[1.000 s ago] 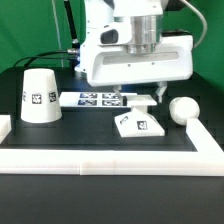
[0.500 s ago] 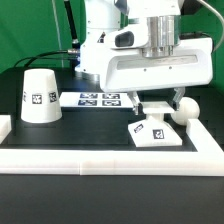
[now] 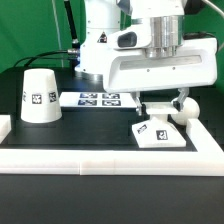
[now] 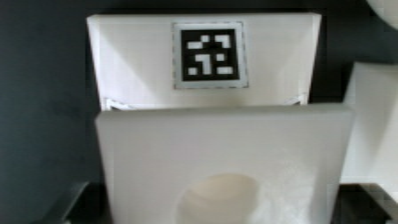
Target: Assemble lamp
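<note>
We judge base positioning in hand; the gripper [image 3: 160, 110] straddles the matte white blocky square base [image 3: 155, 134]; the fingers clamp it; next, square alignment.

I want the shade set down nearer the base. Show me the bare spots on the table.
Bare table lies between shade, marker board, base and front rail. Crowded at the exterior view's right: gripper, base, bulb together.

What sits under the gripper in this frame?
The lamp base lies under the gripper, held between its fingers; the wrist view shows its tag and a round recess. The table beneath the base is covered, and the gripper hides part of the bulb.
</note>
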You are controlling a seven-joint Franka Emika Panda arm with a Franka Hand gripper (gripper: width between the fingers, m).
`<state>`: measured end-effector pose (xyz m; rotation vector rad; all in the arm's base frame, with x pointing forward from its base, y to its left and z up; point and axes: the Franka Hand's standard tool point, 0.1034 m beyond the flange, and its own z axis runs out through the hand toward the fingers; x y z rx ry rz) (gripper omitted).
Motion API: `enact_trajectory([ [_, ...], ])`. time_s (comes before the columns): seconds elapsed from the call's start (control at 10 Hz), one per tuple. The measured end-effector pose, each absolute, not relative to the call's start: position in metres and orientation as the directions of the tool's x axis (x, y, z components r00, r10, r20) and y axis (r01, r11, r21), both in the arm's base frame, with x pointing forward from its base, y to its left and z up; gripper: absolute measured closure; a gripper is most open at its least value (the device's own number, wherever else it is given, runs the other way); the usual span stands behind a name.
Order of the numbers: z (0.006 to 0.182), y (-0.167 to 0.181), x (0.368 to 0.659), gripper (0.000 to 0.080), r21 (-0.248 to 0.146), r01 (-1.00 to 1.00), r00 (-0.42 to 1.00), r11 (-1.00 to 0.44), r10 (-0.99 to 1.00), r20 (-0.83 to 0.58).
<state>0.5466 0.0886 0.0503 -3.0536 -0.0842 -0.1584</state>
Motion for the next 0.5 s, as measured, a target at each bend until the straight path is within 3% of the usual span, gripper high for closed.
enact_trajectory([
  [0.5,0.051,0.101,0.589,0.0265,-0.096,0.041,0.988,-0.995,0.025,0.155],
])
